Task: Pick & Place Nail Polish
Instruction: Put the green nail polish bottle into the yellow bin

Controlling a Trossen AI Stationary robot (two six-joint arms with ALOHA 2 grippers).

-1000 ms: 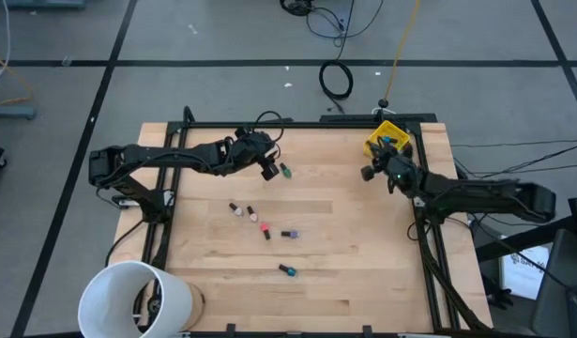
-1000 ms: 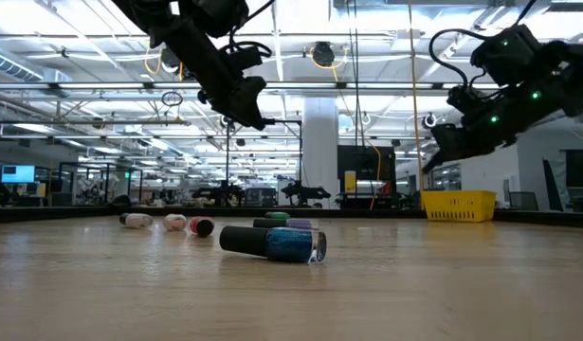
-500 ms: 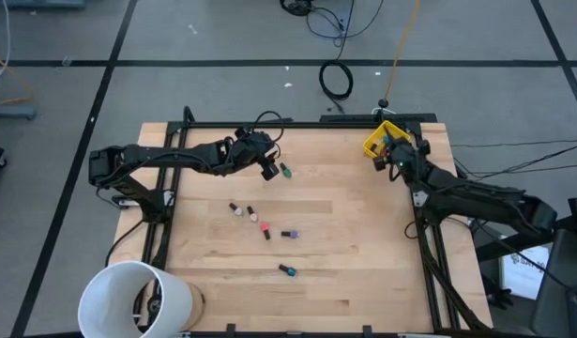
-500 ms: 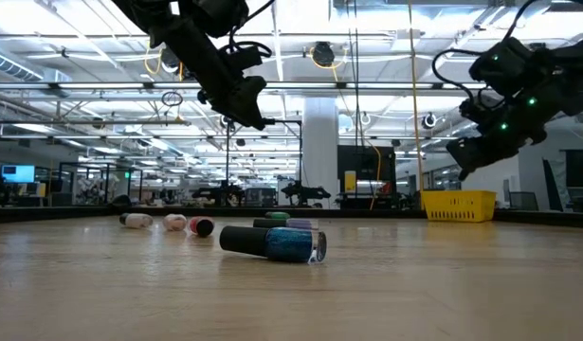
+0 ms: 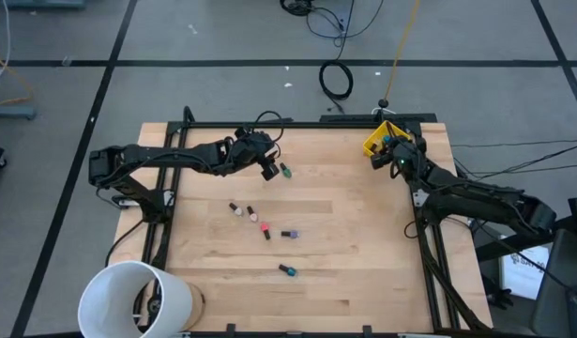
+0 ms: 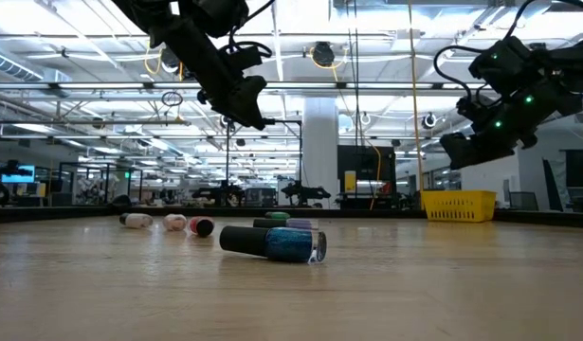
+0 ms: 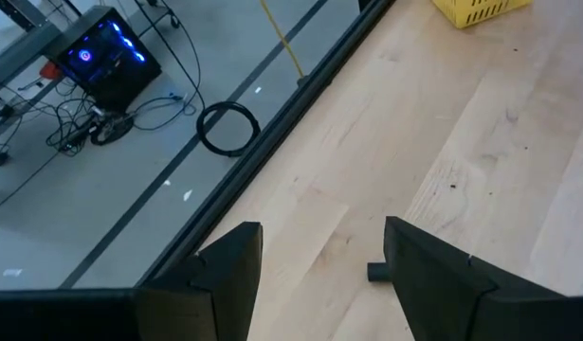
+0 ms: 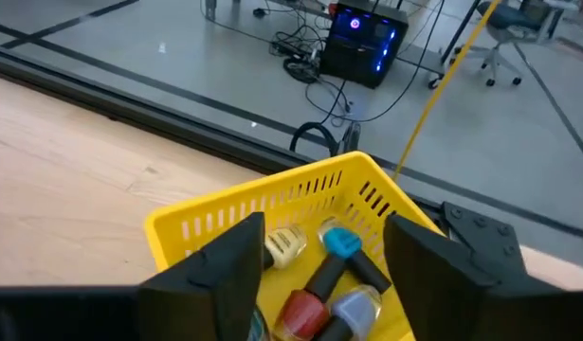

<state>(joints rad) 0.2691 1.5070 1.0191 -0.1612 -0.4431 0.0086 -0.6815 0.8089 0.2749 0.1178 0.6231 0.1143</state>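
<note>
Several nail polish bottles lie on their sides mid-table: a pale one [image 5: 235,208], a red one [image 5: 265,228], a purple one [image 5: 289,234] and a teal one [image 5: 287,270] nearest the front. A green bottle [image 5: 285,171] lies just right of my left gripper [image 5: 269,170], which hangs open above the table; only that bottle's dark cap [image 7: 377,272] shows beside one finger. My right gripper [image 8: 319,275] hovers open over the yellow bin [image 8: 263,213] at the far right corner. Several bottles lie in the bin, among them a red one [image 8: 300,308] and a blue-capped one [image 8: 340,242].
A large white bucket [image 5: 133,299] stands at the table's near left corner. Black frame rails run along the left and right table edges. Bare wood lies between the scattered bottles and the bin [image 5: 384,138]. Cables lie on the floor beyond the far edge.
My right gripper has gone toward the far right corner, from beside the yellow bin to above it, and has opened there: its tip looks wider in the low view than half a second ago. The bottles on the table have not moved.
</note>
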